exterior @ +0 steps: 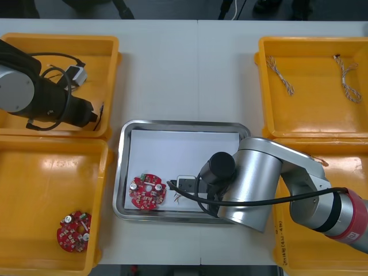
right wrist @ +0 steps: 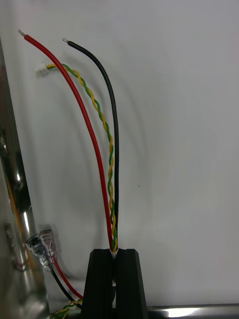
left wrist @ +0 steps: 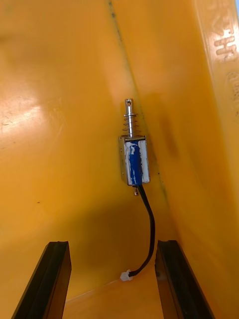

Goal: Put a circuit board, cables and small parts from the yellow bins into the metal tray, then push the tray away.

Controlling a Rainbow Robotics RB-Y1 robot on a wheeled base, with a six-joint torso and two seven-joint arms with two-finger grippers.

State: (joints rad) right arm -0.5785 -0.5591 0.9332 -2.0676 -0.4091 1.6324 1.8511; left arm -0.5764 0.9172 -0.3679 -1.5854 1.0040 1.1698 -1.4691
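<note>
- Clenching cables (right wrist: 110, 164) at metal tray's (exterior: 185, 123) 6 o'clock edge: right jaws; loose ends possibly draping over the rim on release.
- Hovering released before small metal part (left wrist: 133, 162): left jaws.

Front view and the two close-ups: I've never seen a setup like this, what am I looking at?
It's a two-armed robot sorting parts. The front view looks down from above; each close-up comes from a camera on one wrist. On the table sit yellow bins beside a metal tray holding a red circuit board. The right arm is over the tray, jaws shut on a cable bundle. The left arm hangs over the far left bin, jaws open, facing a small metal part.
</note>
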